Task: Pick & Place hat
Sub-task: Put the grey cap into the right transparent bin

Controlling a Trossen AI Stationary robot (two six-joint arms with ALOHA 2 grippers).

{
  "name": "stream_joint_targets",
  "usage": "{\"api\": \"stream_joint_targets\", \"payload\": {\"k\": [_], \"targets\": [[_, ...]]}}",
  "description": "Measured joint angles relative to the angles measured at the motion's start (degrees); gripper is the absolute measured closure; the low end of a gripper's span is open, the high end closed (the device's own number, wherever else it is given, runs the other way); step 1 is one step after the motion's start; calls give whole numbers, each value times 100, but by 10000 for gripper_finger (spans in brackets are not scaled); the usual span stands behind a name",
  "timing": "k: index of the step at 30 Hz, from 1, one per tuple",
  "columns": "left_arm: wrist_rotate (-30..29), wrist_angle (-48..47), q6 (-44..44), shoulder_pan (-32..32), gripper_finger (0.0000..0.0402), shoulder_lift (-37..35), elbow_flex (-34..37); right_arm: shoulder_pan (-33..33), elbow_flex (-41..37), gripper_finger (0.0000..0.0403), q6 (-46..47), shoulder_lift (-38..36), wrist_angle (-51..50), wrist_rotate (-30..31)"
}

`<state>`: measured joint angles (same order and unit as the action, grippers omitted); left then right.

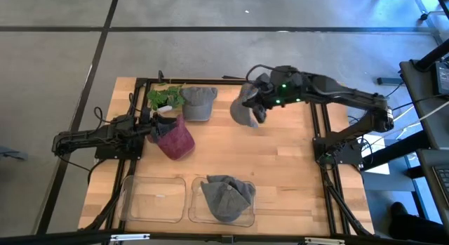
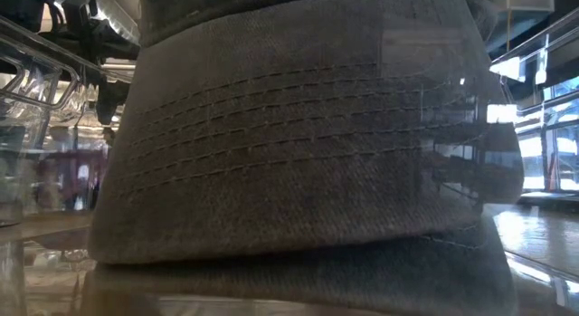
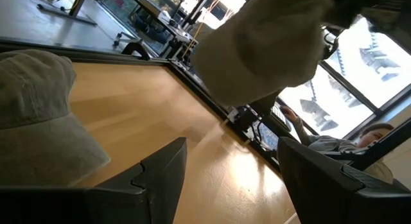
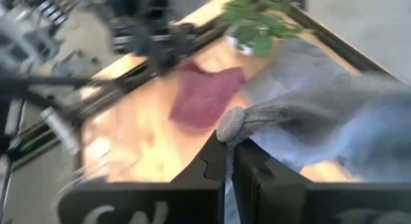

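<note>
Left arm waits at the table's left edge, left gripper [image 1: 149,126] pointing toward the centre; in its wrist view the two dark fingers [image 3: 160,169] stand apart with nothing between them. Just beside it lies a maroon hat [image 1: 175,140], touching or nearly touching the fingertips – cannot tell which. Behind that, a green plant [image 1: 164,97] at the table's far edge, and right of it a grey cap [image 1: 197,102] lying flat on the wooden table [image 1: 280,168].

Front edge: two clear plastic bins side by side. The left bin [image 1: 153,199] holds nothing visible. The right bin [image 1: 242,217] holds a crumpled grey hat [image 1: 226,196] – in the low view it fills nearly the whole picture, stitching rows plain through the clear wall [image 2: 298,153].

Right of centre, the right gripper [image 1: 258,104] hangs over the table's far half, fingers pinched together on a fold of a pale grey hat [image 1: 244,111], which dangles below them, off the wood. The right wrist view shows the fabric bunched at the fingertips [image 4: 221,156].

No readable labels or writing; some pale marks on the right gripper body are cut off and blurred. A person shows partly at the window in the left wrist view.
</note>
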<state>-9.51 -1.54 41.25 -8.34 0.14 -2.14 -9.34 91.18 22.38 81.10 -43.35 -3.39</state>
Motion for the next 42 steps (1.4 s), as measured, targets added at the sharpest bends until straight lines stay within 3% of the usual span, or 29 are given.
{"api": "stream_joint_targets", "payload": {"k": [8, 17, 24, 33, 42], "targets": [[-1, 2, 0, -2, 166, 0, 1, 1197, 2307, 392, -340, 709, -1556, -503], [-1, 2, 0, 0, 166, 0, 1, 2518, 4385, 392, -641, 1970, -2107, -618], [-1, -44, 0, -2, 165, 0, 1, 3237, 4274, 392, -474, 2473, -1733, -1037], [0, -83, 0, 0, 166, 0, 1, 3770, 4342, 392, -537, 2872, -1598, -978], [6, -85, -2, 0, 166, 0, 1, 3923, 4334, 392, -1402, 3538, -1938, -658]]}}
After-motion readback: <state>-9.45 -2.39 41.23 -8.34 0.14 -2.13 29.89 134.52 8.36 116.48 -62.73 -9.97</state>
